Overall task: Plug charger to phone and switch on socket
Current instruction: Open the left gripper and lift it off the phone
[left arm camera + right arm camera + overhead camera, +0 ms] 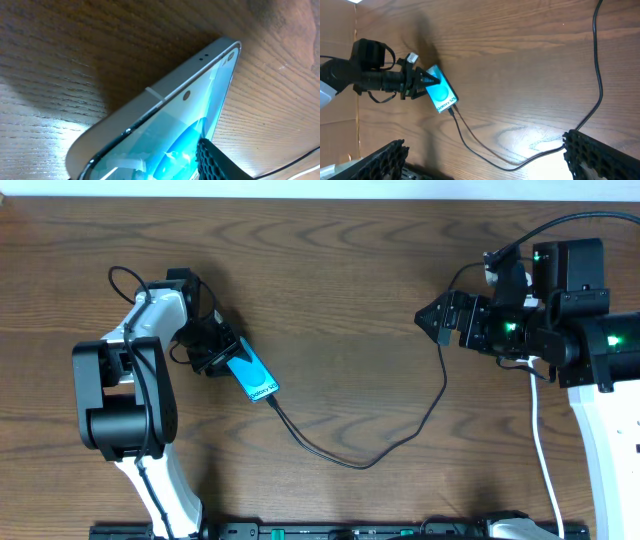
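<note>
left claw: the left gripper [228,360] was clamped on the small rectangular phone [254,378] with the bright turquoise screen, pinching its upper end; a black textured finger [216,161] lay right on the glass in the wrist view.
phone: it sat at the left of the dark wood-grain table [340,250], slanted, with its lower end pointing towards the middle. it looked pinned there so it wouldn't slide under a plug's push. whether it lay flat or tipped, i couldn't tell.
charger: the long thin black charger cable [360,464] met the phone's free end with its small black plug tip [451,111]. it looked seated, though the port was too small to confirm.
cable run: from the phone it looped across the wood, then rose towards the right arm.
right claw: the right gripper [430,318] was well apart from the phone, fingers spread wide in its own camera, gripping nothing. the cable passed just beside one finger.
socket: no power strip showed. a thicker white cord [540,445] ran up beside the right arm. the switch was not visible.
call: plugging looked done, and the free right claw seemed best placed for the switch.
</note>
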`<action>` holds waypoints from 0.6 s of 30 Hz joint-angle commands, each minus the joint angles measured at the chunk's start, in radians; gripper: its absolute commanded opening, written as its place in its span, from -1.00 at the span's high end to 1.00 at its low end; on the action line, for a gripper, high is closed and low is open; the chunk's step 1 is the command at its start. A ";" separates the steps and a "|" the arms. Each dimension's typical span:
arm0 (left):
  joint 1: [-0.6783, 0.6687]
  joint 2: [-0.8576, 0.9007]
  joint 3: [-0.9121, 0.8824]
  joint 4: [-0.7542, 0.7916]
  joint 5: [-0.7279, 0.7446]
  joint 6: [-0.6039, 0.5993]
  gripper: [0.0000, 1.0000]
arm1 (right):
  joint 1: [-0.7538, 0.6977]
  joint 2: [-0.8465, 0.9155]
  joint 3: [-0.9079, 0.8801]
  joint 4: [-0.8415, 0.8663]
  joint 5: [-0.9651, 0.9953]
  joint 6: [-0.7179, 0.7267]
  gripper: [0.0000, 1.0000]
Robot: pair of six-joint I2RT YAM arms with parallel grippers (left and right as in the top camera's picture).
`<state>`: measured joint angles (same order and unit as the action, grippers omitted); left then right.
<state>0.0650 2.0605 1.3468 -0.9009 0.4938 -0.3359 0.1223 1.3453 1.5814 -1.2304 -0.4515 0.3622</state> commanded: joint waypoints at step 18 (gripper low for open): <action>0.002 0.005 -0.017 0.008 -0.080 0.006 -0.20 | 0.011 -0.011 0.006 -0.001 0.005 -0.013 -0.99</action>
<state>0.0650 2.0537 1.3468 -0.9009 0.4831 -0.3393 0.1223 1.3453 1.5814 -1.2304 -0.4515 0.3622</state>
